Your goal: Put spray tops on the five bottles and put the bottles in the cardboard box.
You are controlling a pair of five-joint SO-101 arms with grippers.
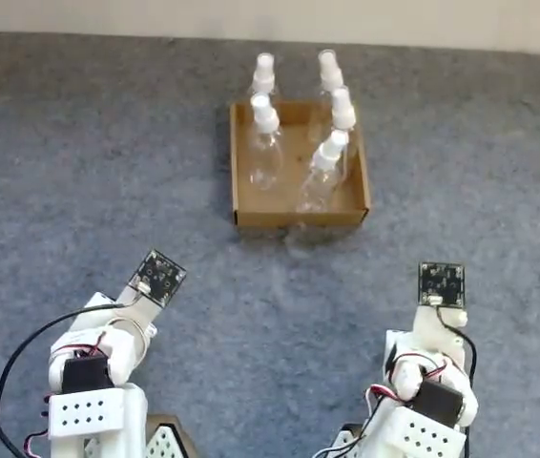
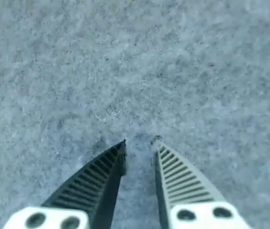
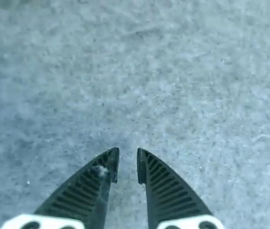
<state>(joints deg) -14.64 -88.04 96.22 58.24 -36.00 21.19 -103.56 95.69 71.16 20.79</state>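
Several clear bottles with white spray tops stand in and at the far edge of the cardboard box [image 1: 241, 162] at the middle back of the table. One bottle [image 1: 265, 145] stands at the box's left. Another bottle [image 1: 322, 174] leans at its right, and a third bottle [image 1: 342, 113] stands behind that one. Two more spray tops [image 1: 263, 72] rise at the far wall; I cannot tell if those bottles are inside. My left gripper [image 2: 139, 142] hangs over bare carpet near the front left, its fingers slightly apart and empty. My right gripper [image 3: 128, 151] is over carpet at the front right, with a narrow gap and nothing held.
Grey carpet [image 1: 108, 162] covers the whole table. The left arm [image 1: 108, 363] and the right arm [image 1: 432, 372] are folded back near the front edge, well short of the box. A black cable [image 1: 8, 372] loops beside the left arm.
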